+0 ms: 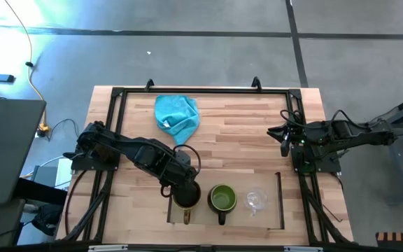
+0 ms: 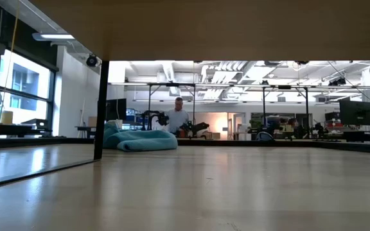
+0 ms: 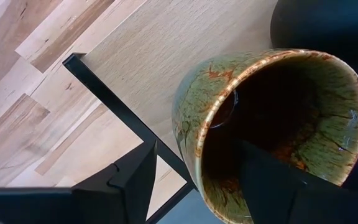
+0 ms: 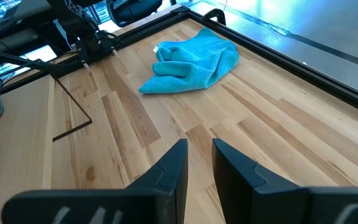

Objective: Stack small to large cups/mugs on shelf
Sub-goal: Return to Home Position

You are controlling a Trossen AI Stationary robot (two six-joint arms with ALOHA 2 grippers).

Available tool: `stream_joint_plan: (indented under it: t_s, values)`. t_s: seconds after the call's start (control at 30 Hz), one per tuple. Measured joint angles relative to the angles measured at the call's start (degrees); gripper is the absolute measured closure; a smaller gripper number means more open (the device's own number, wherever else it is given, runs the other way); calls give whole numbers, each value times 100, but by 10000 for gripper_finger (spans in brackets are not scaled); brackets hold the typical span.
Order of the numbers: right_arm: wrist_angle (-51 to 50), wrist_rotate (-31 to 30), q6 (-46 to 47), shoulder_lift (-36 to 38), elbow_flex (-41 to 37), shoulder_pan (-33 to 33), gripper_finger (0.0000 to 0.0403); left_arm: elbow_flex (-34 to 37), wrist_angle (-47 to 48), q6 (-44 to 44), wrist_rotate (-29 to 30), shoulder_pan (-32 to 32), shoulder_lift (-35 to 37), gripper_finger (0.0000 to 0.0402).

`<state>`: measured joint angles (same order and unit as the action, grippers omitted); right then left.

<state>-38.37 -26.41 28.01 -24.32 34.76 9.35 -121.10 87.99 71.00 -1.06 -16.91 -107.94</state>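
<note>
Three vessels stand in a row on the pale shelf near the table's front edge. The brown mug is at the left, the green mug in the middle and the clear glass cup at the right. All stand upright on their bases. My left gripper is open over the brown mug, pointing steeply down, with one finger inside it and one outside. My right gripper waits at the table's right side. Its fingers are narrowly open with nothing between them. My left gripper straddles the brown mug's wall near the rim, coming from above. The outer finger stands clear of the wall. Whether the inner finger touches the mug's inside, I cannot tell. The mug stands upright on the shelf.
A crumpled turquoise cloth lies at the table's far middle. Thin dark rails bound the shelf's two short sides, and one of them runs right beside the brown mug. A black frame edges the tabletop. A person stands far off in the room.
</note>
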Motion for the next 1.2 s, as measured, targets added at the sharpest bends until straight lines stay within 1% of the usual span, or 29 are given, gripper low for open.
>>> stream_joint_plan:
  t_s: [0.6, 0.77, 1.03, 1.2]
  values:
    - [-1, 4, 16, 0, 0, 1, 339, 2, 13, -23, -41, 2, 50, 202]
    - [-1, 7, 42, 0, 0, 0, 339, 0, 52, -7, -42, 2, 181, 201]
    - [3, 50, 132, 2, 0, 0, 339, 0, 70, 107, 270, 4, 533, 201]
    - [5, 59, 212, 2, -1, 1, 339, -2, 102, 106, 652, 4, 775, 201]
